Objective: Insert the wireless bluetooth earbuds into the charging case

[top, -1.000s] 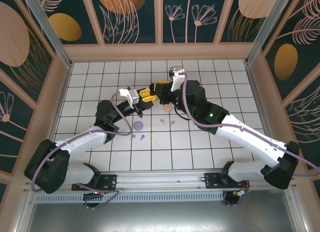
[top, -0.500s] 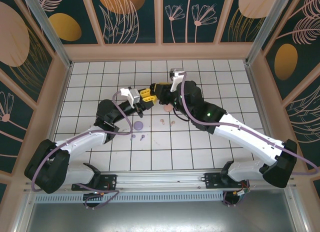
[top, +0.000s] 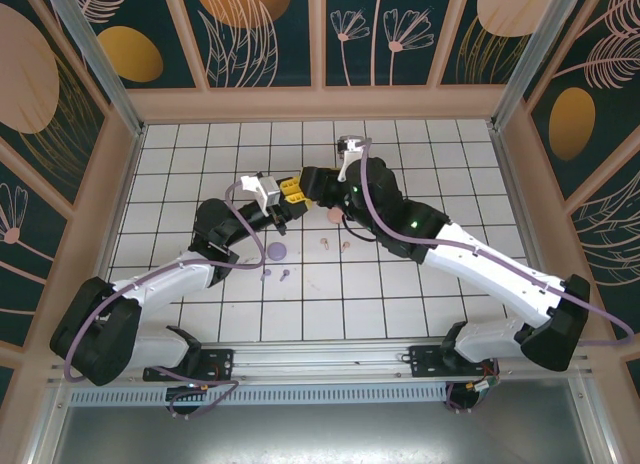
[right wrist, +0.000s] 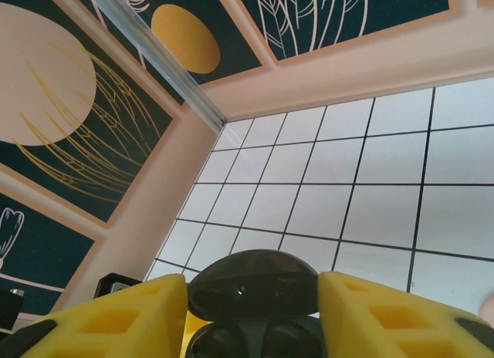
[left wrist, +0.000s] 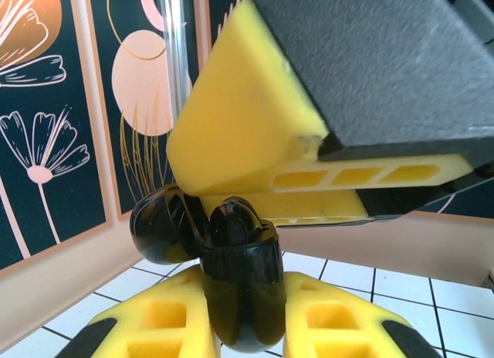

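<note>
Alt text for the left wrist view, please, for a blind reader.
A black charging case, lid open, sits clamped between the yellow fingers of the left end effector, with what looks like a black earbud seated at its top. A yellow finger of the right end effector hangs just above it; tiled floor and floral panels behind.

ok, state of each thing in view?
black case: lid open, in left gripper
left gripper: shut on black case
right gripper: jaws apart astride the lid, grip unclear
lilac buds: loose on table
pink buds: loose on table
lilac case: on table, lid unclear
</note>
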You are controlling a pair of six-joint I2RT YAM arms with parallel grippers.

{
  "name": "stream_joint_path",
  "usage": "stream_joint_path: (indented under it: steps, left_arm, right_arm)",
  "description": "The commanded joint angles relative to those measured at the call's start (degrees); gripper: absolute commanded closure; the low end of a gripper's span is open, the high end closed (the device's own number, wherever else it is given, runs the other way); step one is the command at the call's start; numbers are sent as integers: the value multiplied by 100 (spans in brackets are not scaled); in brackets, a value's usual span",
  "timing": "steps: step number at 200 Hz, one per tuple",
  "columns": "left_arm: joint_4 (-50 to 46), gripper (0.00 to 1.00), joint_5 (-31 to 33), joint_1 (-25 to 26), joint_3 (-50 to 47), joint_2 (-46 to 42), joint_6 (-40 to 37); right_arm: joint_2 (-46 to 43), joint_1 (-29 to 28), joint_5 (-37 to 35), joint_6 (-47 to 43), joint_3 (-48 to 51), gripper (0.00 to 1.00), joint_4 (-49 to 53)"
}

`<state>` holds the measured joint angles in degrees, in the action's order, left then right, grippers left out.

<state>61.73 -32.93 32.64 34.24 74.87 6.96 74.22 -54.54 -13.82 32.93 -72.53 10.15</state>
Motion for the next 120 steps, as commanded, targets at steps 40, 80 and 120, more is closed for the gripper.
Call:
stream_joint_path:
  steps: [40, 80, 120]
  left_arm:
    - [800, 100, -243, 67, -22, -5, 60]
    - [740, 100, -311, 67, -29, 16, 42]
    - [456, 100, -530, 67, 70, 72, -51]
  right_arm:
    - [-263, 162, -19, -3, -552, 29, 354]
    - [-326, 518, 197, -89, -1004, 30, 804]
    - [290, 1148, 1174, -374, -1949, 68, 1819]
